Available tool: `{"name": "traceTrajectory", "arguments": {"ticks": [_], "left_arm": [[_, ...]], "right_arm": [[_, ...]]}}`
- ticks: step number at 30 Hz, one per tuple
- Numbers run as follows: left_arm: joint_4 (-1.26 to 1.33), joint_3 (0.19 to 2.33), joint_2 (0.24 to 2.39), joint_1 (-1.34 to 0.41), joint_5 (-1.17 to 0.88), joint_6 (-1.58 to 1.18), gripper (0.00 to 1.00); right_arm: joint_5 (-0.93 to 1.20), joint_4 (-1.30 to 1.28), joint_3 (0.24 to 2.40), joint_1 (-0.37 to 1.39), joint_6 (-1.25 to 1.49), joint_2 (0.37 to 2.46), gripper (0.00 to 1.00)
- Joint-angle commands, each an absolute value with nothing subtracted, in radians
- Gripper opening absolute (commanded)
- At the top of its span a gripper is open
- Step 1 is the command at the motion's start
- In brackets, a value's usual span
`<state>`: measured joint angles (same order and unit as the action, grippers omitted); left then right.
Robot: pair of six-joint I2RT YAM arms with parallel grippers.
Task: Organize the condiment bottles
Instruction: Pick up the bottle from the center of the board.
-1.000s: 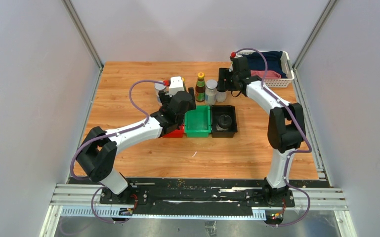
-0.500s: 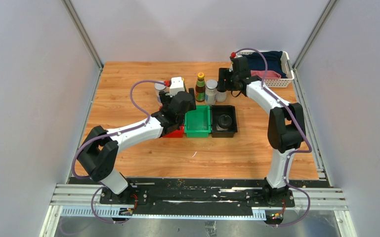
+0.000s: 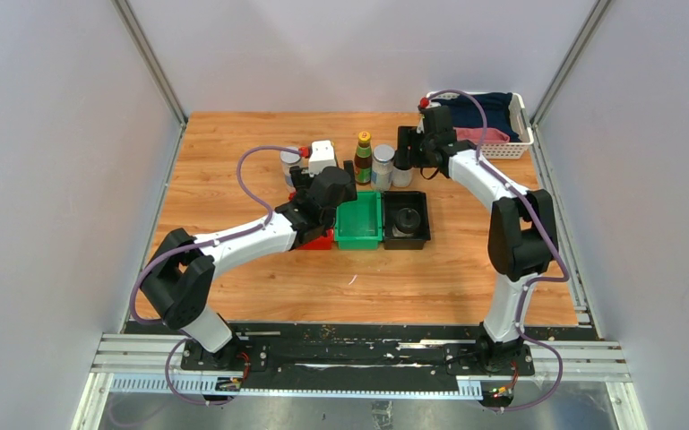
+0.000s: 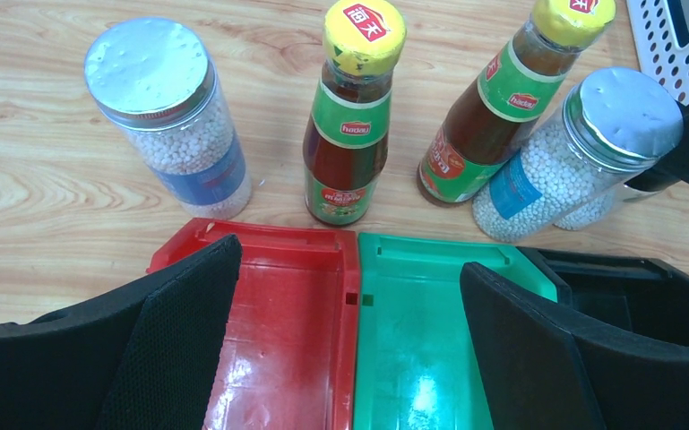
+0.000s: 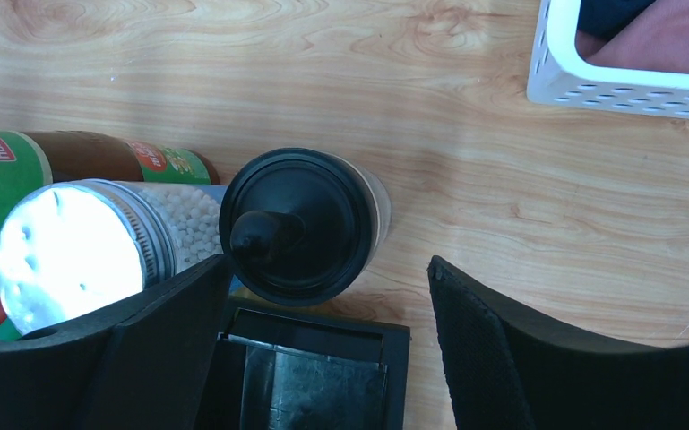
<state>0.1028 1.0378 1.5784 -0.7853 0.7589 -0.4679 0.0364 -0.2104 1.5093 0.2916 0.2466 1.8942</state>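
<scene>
Wooden table, centre of the top view: red bin, green bin and black bin in a row, with the condiment bottles standing just behind them. The left gripper hangs released over red and green. The right gripper, also released, straddles the black-capped bottle. Risk: on closing, its left-of-frame finger strikes the adjacent silver-lidded jar and topples it into the sauce bottle.
</scene>
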Motion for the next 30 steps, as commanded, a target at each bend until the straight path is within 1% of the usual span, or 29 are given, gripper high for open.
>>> {"name": "traceTrajectory", "arguments": {"ticks": [1, 12, 30], "left_arm": [[0.118, 1.06, 1.579, -0.796, 0.774, -0.487, 1.0], [0.118, 1.064, 1.575, -0.796, 0.774, -0.476, 1.0], [0.118, 1.062, 1.567, -0.796, 0.782, -0.463, 1.0]], "right_arm": [[0.051, -0.259, 1.482, 0.282, 0.25, 1.861, 0.84], [0.006, -0.275, 1.472, 0.277, 0.239, 1.855, 0.84], [0.001, -0.279, 1.456, 0.214, 0.249, 1.867, 0.84]]}}
